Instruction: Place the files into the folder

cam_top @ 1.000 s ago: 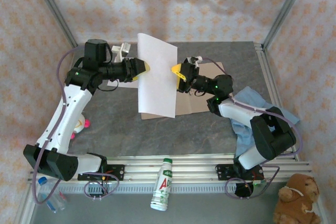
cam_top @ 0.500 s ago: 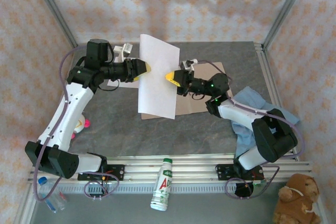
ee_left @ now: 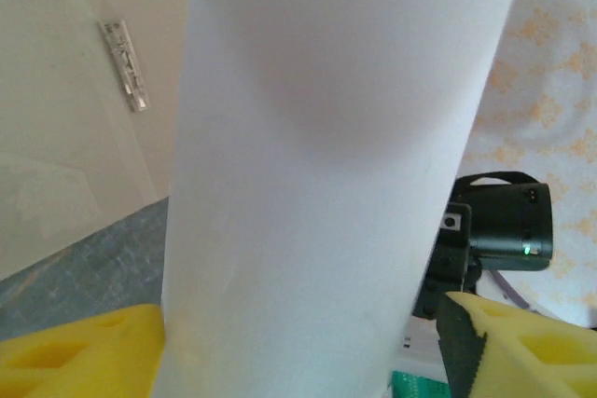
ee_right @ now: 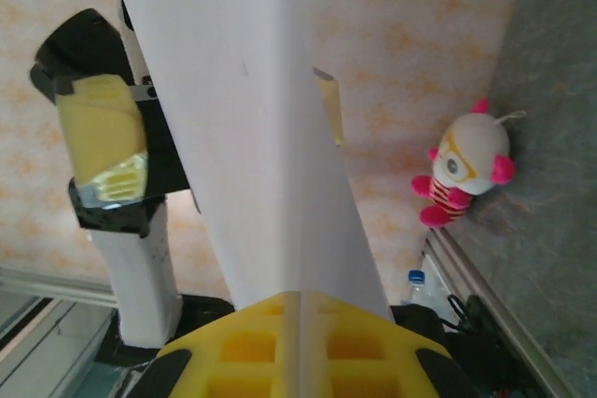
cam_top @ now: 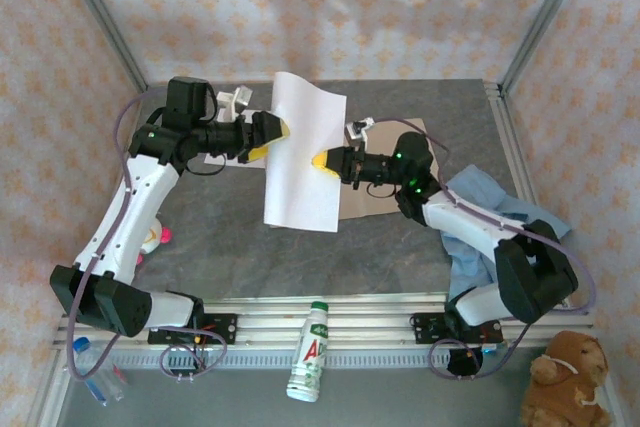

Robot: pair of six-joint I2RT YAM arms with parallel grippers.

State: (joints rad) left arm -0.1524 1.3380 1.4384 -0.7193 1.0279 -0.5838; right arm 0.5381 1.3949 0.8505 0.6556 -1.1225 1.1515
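the right fingers (cam_top: 322,159) are clenched on one edge of the white sheet (cam_top: 303,172), holding it upright over the tan folder (cam_top: 375,205) on the surface (cam_top: 200,242). the left fingers (cam_top: 272,135) are spread around its other edge.

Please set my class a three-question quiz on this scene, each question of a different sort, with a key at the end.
1. True or false: the sheet lies flat inside the folder.
2. Of the left gripper and the right gripper, which is shut on the sheet? A. left B. right C. neither
3. Fill in: the cloth beside the right arm is light ____.

Key:
1. False. It is held up above the folder, between the grippers.
2. B. The left gripper's fingers stand apart on either side of the sheet.
3. Blue.
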